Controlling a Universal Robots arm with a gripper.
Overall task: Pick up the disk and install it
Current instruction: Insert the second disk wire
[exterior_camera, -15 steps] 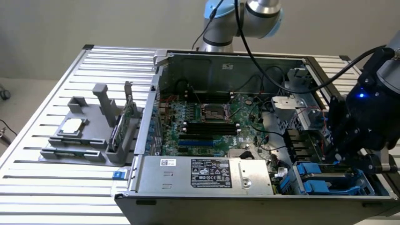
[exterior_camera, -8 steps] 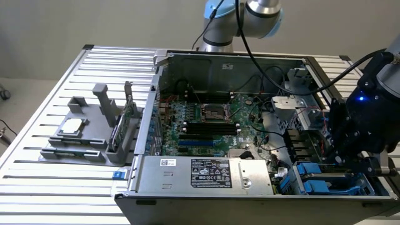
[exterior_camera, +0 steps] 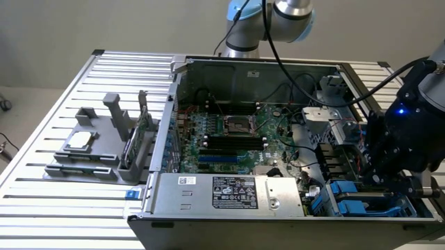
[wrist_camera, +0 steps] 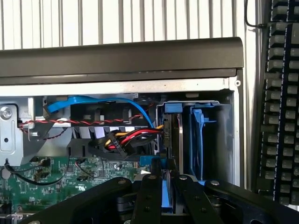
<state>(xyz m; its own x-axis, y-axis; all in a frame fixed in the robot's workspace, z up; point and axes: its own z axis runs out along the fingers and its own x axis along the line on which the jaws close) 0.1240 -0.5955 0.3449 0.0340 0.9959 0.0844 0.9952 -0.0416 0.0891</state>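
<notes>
gripper [wrist_camera: 162, 186] sits low over the drive bay corner of the open computer case [exterior_camera: 250, 65]; in the exterior view this is the case's near corner on the exterior view's right. jaws: two dark linkage arms converge toward a narrow blue edge between them. cannot tell whether the jaws are clamped on it or merely straddling it.

the disk [wrist_camera: 171, 133]: judged to be the unit standing on edge in the bay slot directly ahead of the jaws. blue carrier tab at its far end, a thin metal-grey edge running down toward the gripper. its long axis runs straight away from the jaws, in line with them, not across. appears seated in or nearly in the slot; how deep it sits is not clear.

just beside it, on the outer-wall side, a bare blue caddy [wrist_camera: 200, 140] stands parallel to it.

on the other side, a bundle of red, yellow and black cables [wrist_camera: 124, 140] meets the disk's side, and a blue flat cable [wrist_camera: 93, 101] arcs over to the same spot.

farther off: motherboard [exterior_camera: 233, 138], power supply [exterior_camera: 230, 192] along the near wall, slatted counter [exterior_camera: 62, 208] all around.

judgement: install step under way or near done.
</notes>
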